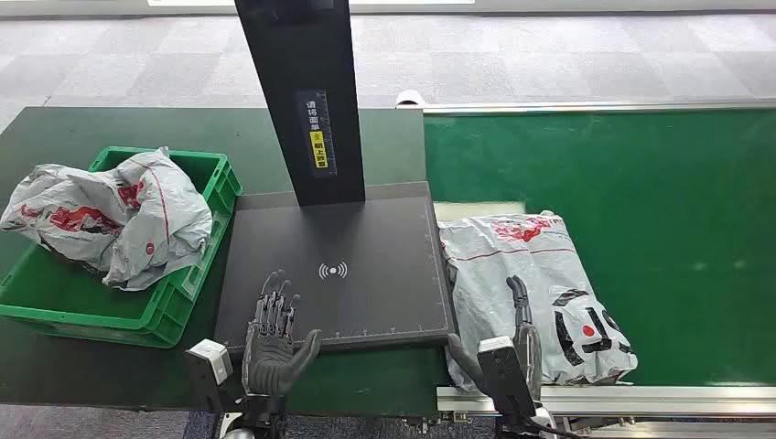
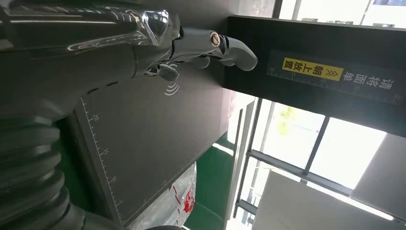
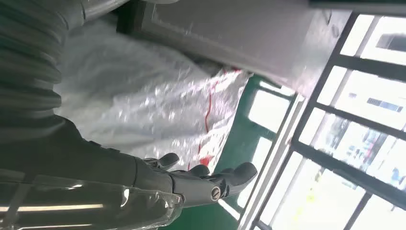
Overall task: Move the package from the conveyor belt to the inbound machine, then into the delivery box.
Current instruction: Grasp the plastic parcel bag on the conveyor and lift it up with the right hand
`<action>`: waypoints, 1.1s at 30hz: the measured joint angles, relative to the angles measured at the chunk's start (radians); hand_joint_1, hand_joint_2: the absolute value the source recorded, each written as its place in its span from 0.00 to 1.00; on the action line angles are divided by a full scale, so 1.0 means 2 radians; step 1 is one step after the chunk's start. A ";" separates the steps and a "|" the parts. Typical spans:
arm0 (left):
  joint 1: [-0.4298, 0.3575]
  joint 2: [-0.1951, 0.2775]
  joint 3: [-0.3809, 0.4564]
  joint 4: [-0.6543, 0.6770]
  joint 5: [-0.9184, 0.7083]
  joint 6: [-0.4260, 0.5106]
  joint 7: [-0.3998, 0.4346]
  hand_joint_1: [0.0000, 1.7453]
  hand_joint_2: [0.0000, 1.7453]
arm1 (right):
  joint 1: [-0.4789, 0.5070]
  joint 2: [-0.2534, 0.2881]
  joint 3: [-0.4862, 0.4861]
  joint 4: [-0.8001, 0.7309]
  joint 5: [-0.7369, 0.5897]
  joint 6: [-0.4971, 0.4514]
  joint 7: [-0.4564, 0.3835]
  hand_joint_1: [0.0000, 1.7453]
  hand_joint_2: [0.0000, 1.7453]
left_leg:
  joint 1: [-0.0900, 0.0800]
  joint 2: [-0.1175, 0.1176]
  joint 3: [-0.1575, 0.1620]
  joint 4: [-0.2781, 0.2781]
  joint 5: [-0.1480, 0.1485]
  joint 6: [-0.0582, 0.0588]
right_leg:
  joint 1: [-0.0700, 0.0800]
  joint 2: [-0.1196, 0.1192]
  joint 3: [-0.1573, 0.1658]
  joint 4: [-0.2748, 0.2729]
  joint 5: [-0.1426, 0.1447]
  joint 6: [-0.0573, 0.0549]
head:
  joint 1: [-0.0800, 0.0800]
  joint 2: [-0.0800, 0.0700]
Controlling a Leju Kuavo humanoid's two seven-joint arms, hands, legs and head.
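A grey plastic package point(image 1: 535, 288) with red and black print lies on the green conveyor belt point(image 1: 641, 201), right beside the black inbound machine platform point(image 1: 339, 265). My right hand point(image 1: 520, 320) hovers over the package's near edge with fingers stretched out and nothing in it; the right wrist view shows the hand point(image 3: 191, 179) just above the package point(image 3: 143, 105). My left hand point(image 1: 273, 334) is open with fingers spread over the platform's near left corner; the left wrist view shows the hand point(image 2: 191, 48) above the platform point(image 2: 143, 134). A green delivery box point(image 1: 137, 302) at the left holds another grey package point(image 1: 114, 215).
The machine's black upright post point(image 1: 307, 91) with a yellow label rises from the back of the platform. The dark green table point(image 1: 110, 128) carries the box and the machine. A metal rail point(image 1: 641, 400) edges the conveyor's near side. Grey floor lies beyond.
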 joint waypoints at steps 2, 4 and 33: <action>0.001 0.000 0.000 0.000 0.000 0.001 0.000 0.00 1.00 | 0.000 0.000 -0.012 -0.003 0.026 0.002 0.020 0.00 1.00 | 0.000 0.000 0.000 0.000 0.000 0.000 | 0.000 0.000 0.000 0.000 0.000 0.000 | 0.000 0.000; 0.004 0.000 0.000 -0.002 0.000 0.003 0.001 0.00 1.00 | -0.002 -0.002 -0.040 -0.006 0.075 0.009 0.062 0.00 1.00 | 0.000 0.000 0.000 0.000 0.000 0.000 | 0.000 0.000 0.000 0.000 0.000 0.000 | 0.000 0.000; -0.012 -0.027 0.023 -0.047 -0.045 -0.013 0.057 0.00 1.00 | -0.329 -0.056 -0.214 0.488 0.149 0.198 0.220 1.00 1.00 | 0.001 0.005 0.025 0.000 -0.009 0.002 | 0.001 0.005 0.026 -0.004 -0.004 0.002 | 0.000 0.000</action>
